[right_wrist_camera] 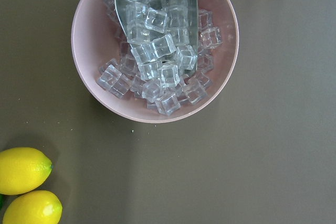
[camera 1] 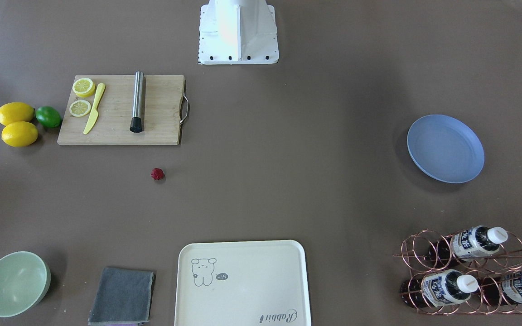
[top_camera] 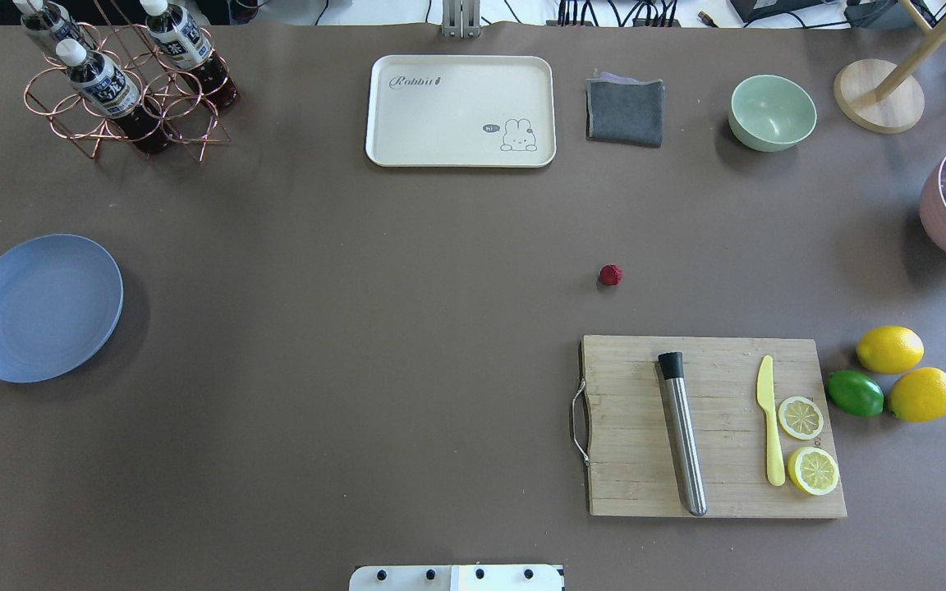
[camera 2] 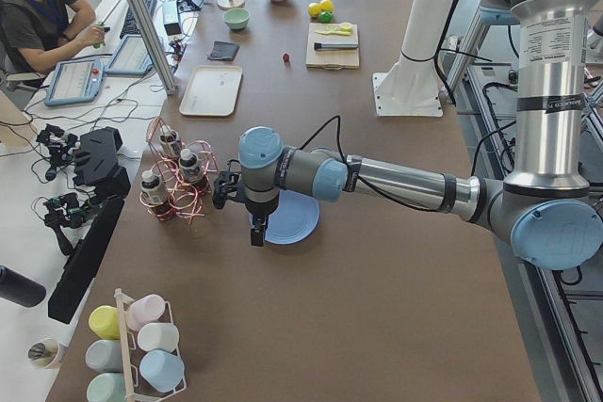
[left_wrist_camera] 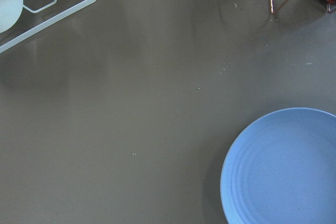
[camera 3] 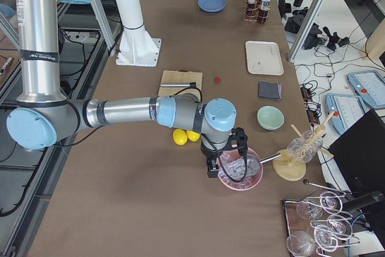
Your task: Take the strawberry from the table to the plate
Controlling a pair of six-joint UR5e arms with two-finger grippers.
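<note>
The tiny dark red strawberry (top_camera: 611, 275) lies on the brown-grey table (top_camera: 358, 328), well apart from the round light blue plate (top_camera: 42, 308). Clear ice cubes (right_wrist_camera: 157, 72) fill the round pink bowl (right_wrist_camera: 84, 19). I cannot tell whether the left gripper (camera 2: 256, 233) and right gripper (camera 3: 212, 170) are clenched.

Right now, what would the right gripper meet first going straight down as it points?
The right gripper would probably meet the bare table, beside the pink bowl of ice cubes; depth is unclear.
</note>
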